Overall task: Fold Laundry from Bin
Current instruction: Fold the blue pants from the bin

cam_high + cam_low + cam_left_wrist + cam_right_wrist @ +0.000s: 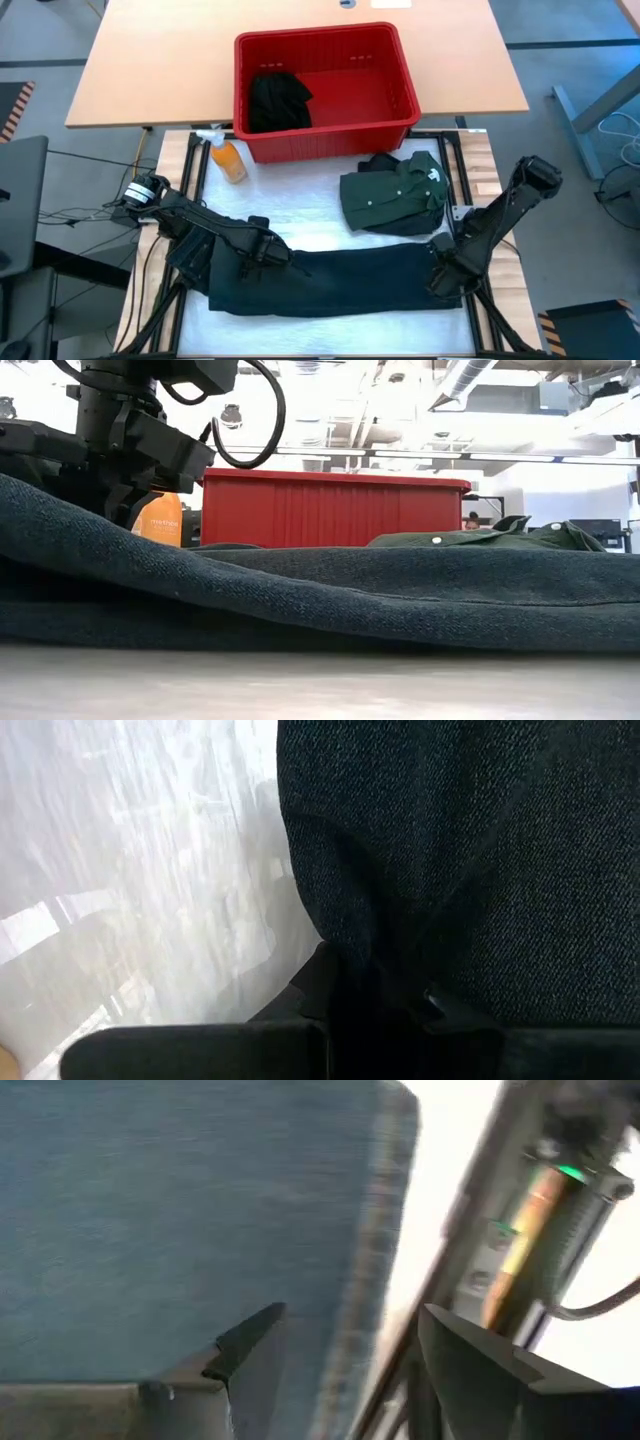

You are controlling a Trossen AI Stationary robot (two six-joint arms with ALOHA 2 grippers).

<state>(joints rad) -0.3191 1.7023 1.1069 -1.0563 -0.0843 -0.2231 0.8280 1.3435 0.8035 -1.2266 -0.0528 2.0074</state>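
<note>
Dark garment [470,850] in closed left jaws

Both arms [215,232] matte black, angular links — black cables loop at the left arm's wrist [245,420]. Right gripper's fingers [255,1355] dark, wedge-shaped — smooth-faced.

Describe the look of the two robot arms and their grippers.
Both arms are dark, near-black jointed links. The left arm has black cables looping from it and a round silvery fitting near its base. The right arm ends upward in a blocky black joint. The right gripper has two dark wedge-shaped fingers with pointed tips. The left gripper is matte black and angular.
</note>
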